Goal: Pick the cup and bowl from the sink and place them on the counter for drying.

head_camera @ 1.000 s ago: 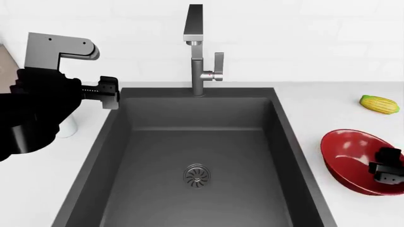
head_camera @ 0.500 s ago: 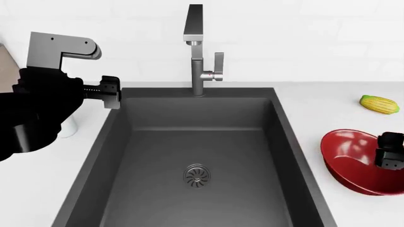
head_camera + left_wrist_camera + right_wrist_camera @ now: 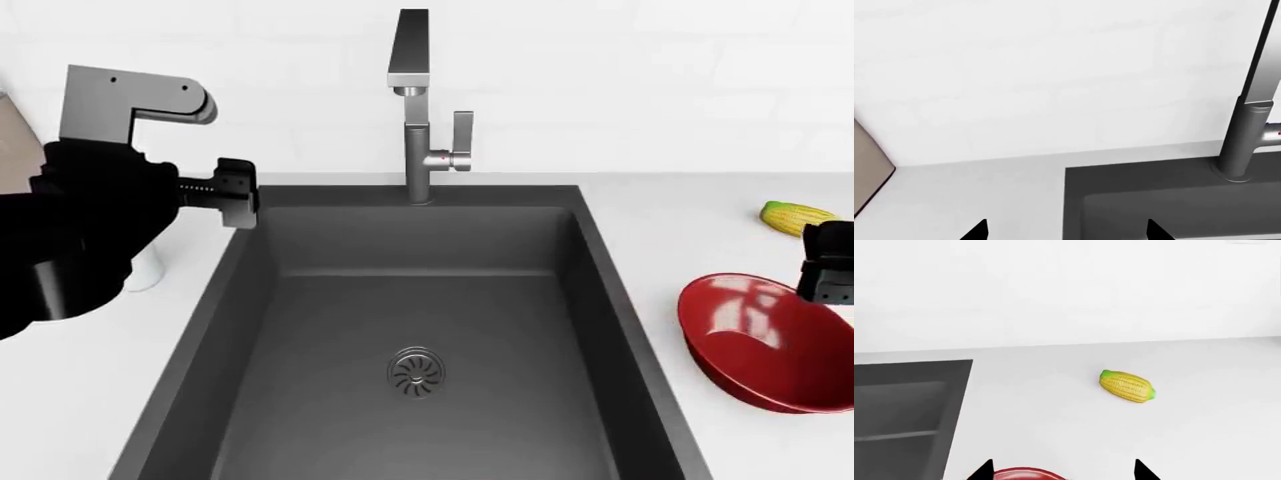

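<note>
The red bowl (image 3: 761, 340) sits on the white counter (image 3: 694, 230) right of the dark grey sink (image 3: 614, 270); its rim shows in the right wrist view (image 3: 1021, 474). My right gripper (image 3: 830, 265) hangs open and empty just above the bowl's far edge; it also shows in the right wrist view (image 3: 1062, 472). The white cup (image 3: 142, 266) stands on the counter left of the sink, mostly hidden behind my left arm. My left gripper (image 3: 234, 195) is open and empty over the sink's left rim; in the left wrist view (image 3: 1065, 232) nothing lies between its fingertips.
The basin holds only its round drain (image 3: 415, 371). The tall steel faucet (image 3: 416, 100) stands behind the sink and shows in the left wrist view (image 3: 1247, 125). A yellow-green corn cob (image 3: 790, 215) lies on the counter at the far right. A brown panel (image 3: 867, 170) stands at the far left.
My right gripper has lifted up and back out of the red bowl, which stays on the counter. My left arm has barely moved.
</note>
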Tool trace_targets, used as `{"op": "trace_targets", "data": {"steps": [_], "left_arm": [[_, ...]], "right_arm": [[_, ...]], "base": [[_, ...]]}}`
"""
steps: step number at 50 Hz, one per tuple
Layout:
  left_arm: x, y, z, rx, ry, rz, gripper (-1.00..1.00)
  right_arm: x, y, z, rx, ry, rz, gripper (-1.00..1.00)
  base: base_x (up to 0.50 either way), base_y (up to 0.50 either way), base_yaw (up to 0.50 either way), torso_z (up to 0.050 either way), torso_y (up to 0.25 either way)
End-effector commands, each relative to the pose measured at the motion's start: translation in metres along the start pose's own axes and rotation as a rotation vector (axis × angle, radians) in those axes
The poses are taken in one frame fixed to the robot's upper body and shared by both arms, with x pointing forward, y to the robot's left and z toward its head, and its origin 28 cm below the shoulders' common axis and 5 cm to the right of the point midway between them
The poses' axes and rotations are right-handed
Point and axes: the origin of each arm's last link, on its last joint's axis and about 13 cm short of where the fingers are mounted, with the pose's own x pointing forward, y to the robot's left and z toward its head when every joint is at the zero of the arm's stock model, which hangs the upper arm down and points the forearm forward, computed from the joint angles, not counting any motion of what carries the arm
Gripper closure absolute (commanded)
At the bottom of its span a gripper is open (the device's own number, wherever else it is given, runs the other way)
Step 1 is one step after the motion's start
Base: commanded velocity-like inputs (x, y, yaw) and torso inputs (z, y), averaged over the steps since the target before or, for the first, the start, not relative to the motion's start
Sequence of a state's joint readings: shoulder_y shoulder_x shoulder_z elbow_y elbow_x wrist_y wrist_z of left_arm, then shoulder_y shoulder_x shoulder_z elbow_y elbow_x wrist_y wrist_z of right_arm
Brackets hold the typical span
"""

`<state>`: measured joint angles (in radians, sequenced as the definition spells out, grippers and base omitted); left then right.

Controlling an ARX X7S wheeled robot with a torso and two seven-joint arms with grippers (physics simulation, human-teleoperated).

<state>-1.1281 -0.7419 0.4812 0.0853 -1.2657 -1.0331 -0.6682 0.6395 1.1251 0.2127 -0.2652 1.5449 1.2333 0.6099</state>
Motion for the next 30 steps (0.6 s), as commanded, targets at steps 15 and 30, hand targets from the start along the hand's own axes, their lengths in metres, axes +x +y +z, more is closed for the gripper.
{"op": "trace_targets", "data": {"steps": [15,30], "left_arm": [[-0.003,-0.003,0.011,0.067,-0.057,-0.028,-1.00],[-0.009,-0.004,0.023,0.087,-0.100,-0.037,-1.00]], "right_arm": [[0.008,0.026,0.024,-0.038,-0.127,0.088,-1.00],[0.012,0.030,0.030,-0.031,-0.183,0.120,-1.00]], "base": [[0.00,0.00,0.00,0.000,0.000],[0.00,0.00,0.00,0.000,0.000]]}}
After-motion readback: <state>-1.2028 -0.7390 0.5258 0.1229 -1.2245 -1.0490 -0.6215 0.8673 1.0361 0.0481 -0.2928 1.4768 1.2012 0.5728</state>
